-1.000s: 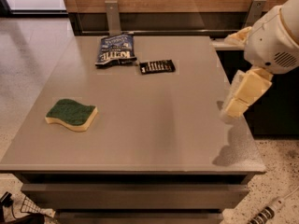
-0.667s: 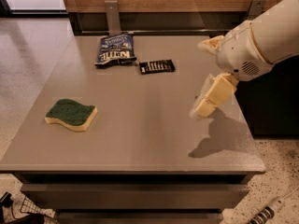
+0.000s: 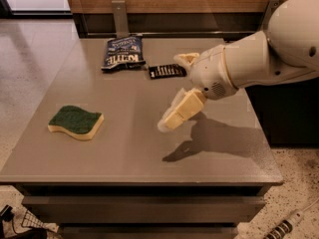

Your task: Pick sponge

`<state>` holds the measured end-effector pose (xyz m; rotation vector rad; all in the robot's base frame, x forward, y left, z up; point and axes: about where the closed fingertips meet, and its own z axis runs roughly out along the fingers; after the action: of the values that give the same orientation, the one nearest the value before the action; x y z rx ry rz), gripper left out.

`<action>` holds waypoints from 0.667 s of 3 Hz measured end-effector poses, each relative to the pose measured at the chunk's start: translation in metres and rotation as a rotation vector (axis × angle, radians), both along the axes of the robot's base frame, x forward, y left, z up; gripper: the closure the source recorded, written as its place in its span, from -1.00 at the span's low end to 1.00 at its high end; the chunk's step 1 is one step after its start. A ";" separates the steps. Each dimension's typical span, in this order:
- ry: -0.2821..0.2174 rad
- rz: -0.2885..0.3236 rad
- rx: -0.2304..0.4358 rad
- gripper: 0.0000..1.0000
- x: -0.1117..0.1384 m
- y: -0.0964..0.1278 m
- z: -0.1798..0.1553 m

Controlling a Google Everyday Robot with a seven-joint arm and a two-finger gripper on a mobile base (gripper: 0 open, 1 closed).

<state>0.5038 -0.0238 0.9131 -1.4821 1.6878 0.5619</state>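
Observation:
The sponge (image 3: 76, 122) lies flat on the grey table (image 3: 129, 148) at the left front, dark green scouring side up over pale yellow foam. My gripper (image 3: 170, 91) hangs over the middle of the table, to the right of the sponge and well apart from it. It is open and empty. One cream finger (image 3: 180, 111) points down and left toward the table, and the other (image 3: 186, 59) sits higher and farther back. The white arm (image 3: 259, 54) reaches in from the right.
A dark blue chip bag (image 3: 122, 53) lies at the back of the table, with a black snack bar (image 3: 167, 71) to its right. A wooden wall with metal posts stands behind the table. Speckled floor lies to the left and right.
The arm has swung left from the table's right edge to over its middle, bringing the gripper closer to the sponge. The sponge, bag and bar have not moved.

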 end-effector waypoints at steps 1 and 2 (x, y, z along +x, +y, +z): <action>-0.028 -0.012 0.080 -1.00 0.002 0.027 -0.004; -0.025 -0.017 0.081 -1.00 0.004 0.040 -0.014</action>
<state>0.5077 0.0165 0.8986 -1.4098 1.6386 0.5935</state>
